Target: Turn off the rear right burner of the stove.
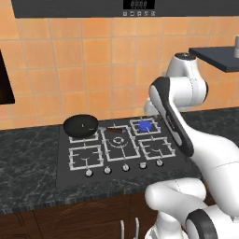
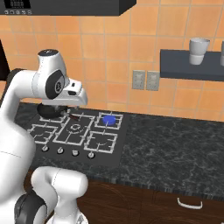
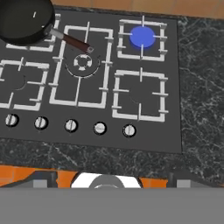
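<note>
The stove (image 3: 175, 87) is a flat black cooktop with pale-grey grates, set in a dark marble counter. Its rear right burner (image 3: 142, 36) glows bright blue, also seen as the blue burner (image 1: 144, 125) and the blue burner (image 2: 109, 119). Five small silver knobs (image 3: 71, 125) run along the stove's front edge, the rightmost knob (image 3: 129, 130) below the front right grate. My gripper (image 2: 83, 100) hangs high over the middle of the stove, well above the knobs. Its fingers are set wide apart, so it is open.
A black frying pan (image 3: 24, 19) sits on the rear left burner, its dark handle (image 3: 74, 42) reaching toward the middle burner. A wall shelf (image 2: 192, 64) with a white cup (image 2: 199, 50) hangs to the right. Bare counter (image 2: 175, 148) lies right of the stove.
</note>
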You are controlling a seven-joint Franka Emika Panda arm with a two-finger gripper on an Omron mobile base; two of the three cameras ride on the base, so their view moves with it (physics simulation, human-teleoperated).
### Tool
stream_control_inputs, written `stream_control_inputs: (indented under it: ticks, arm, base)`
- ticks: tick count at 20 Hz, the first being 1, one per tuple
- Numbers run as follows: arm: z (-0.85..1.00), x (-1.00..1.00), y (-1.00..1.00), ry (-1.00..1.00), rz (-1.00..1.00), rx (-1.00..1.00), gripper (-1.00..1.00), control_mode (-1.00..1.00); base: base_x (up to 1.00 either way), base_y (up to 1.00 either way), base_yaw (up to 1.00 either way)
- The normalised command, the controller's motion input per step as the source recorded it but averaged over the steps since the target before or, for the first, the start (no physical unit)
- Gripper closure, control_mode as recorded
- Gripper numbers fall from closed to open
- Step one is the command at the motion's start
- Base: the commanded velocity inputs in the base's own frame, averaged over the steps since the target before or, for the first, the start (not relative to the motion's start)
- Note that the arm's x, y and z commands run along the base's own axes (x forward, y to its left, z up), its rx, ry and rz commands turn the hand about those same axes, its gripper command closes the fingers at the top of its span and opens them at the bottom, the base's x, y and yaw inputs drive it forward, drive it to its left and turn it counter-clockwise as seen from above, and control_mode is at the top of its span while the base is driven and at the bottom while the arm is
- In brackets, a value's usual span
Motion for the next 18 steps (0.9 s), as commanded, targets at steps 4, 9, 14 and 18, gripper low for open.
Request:
stream_control_inputs:
  ticks: [4, 9, 14, 18]
  arm:
    - [-0.11, -0.26, 0.15, 0.00, 0.08, -0.08, -1.00, -1.00]
    - [-0.14, -0.32, 0.10, -0.01, 0.23, -0.10, -1.00, -1.00]
    - [-0.09, -0.18, 0.05, -0.03, 0.28, -0.06, -1.00, -1.00]
    - [-0.18, 0.00, 0.02, 0.00, 0.31, -0.03, -1.00, -1.00]
  base:
    - [0.00, 0.00, 0.00]
    - [0.00, 0.00, 0.00]
    - [0.00, 0.00, 0.00]
    - [0.00, 0.00, 0.00]
